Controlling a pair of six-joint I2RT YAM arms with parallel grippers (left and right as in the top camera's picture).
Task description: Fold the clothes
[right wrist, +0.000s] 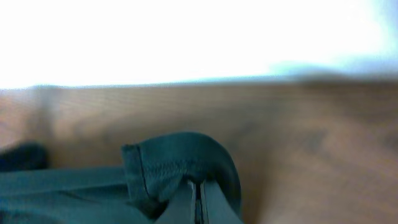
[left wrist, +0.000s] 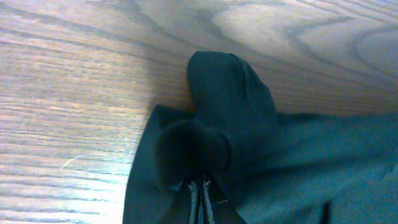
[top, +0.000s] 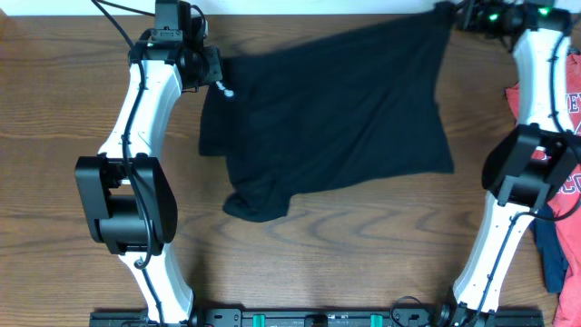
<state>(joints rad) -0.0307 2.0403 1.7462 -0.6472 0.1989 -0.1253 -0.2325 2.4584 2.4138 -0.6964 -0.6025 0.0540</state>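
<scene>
The black T-shirt (top: 336, 118) lies spread on the wooden table (top: 345, 245), stretched between both grippers along its far edge. My left gripper (top: 218, 73) is shut on the shirt's far left corner, with a small white bit showing beside it. In the left wrist view the jaws (left wrist: 200, 190) pinch bunched black fabric (left wrist: 230, 106). My right gripper (top: 451, 14) is shut on the far right corner. In the right wrist view the jaws (right wrist: 198, 193) clamp a hemmed fold of the shirt (right wrist: 174, 158). A sleeve bulges at the shirt's near left.
A red T-shirt with white lettering (top: 567, 109) and a navy blue garment (top: 552, 254) lie at the table's right edge beside the right arm. The arm bases stand along the front edge.
</scene>
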